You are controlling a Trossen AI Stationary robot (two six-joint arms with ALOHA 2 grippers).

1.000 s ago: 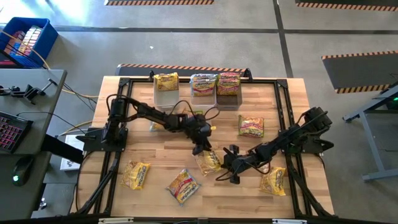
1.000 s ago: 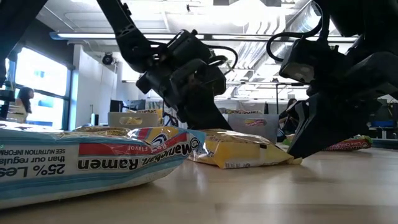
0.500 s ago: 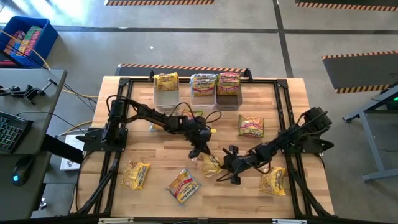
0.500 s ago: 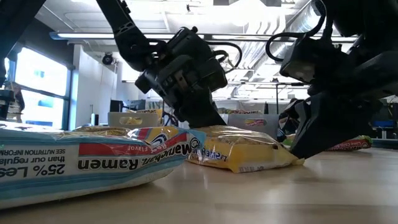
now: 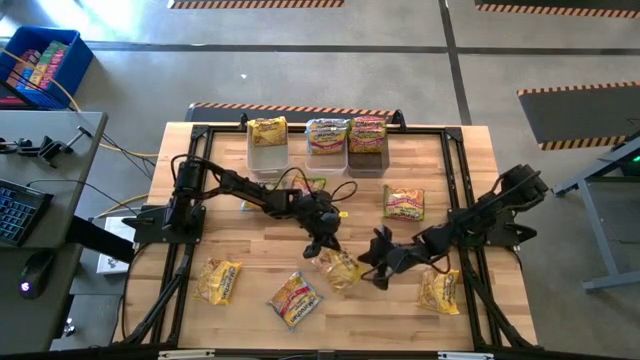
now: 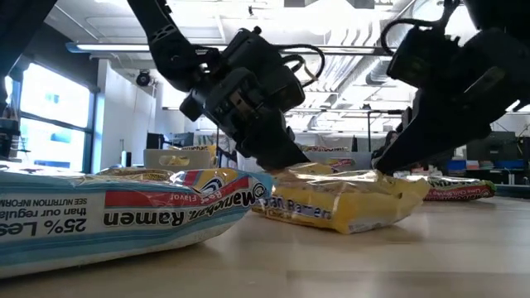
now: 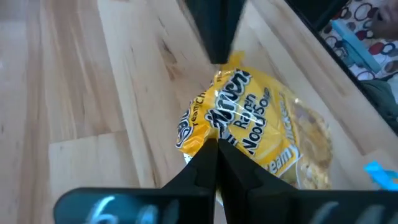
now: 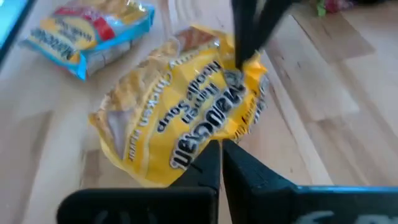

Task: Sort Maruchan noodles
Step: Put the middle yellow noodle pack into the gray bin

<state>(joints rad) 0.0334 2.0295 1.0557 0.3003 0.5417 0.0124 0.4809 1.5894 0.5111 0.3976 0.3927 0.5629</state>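
Note:
A yellow Maruchan noodles packet (image 5: 338,270) lies near the table's middle front, held between both arms. My left gripper (image 5: 326,244) is shut on its far-left edge, and my right gripper (image 5: 377,264) is shut on the opposite edge. In the low view the packet (image 6: 348,203) is stretched between them, its right end raised off the wood. The left wrist view shows its printed face (image 7: 249,118) just beyond my closed fingers. The right wrist view shows the same packet (image 8: 180,130). More packets lie loose at the front left (image 5: 218,281), front middle (image 5: 295,298), front right (image 5: 439,290) and right of centre (image 5: 403,202).
At the table's back edge stand a clear bin (image 5: 268,152) holding a yellow packet and two further bins (image 5: 347,158) with packets in them. A blue-and-yellow packet (image 6: 116,215) fills the low view's left foreground. A desk with a keyboard stands left of the table.
My left gripper has closed on the yellow packet's edge. The right arm has risen a little, and the packet has turned and lifted at its right end.

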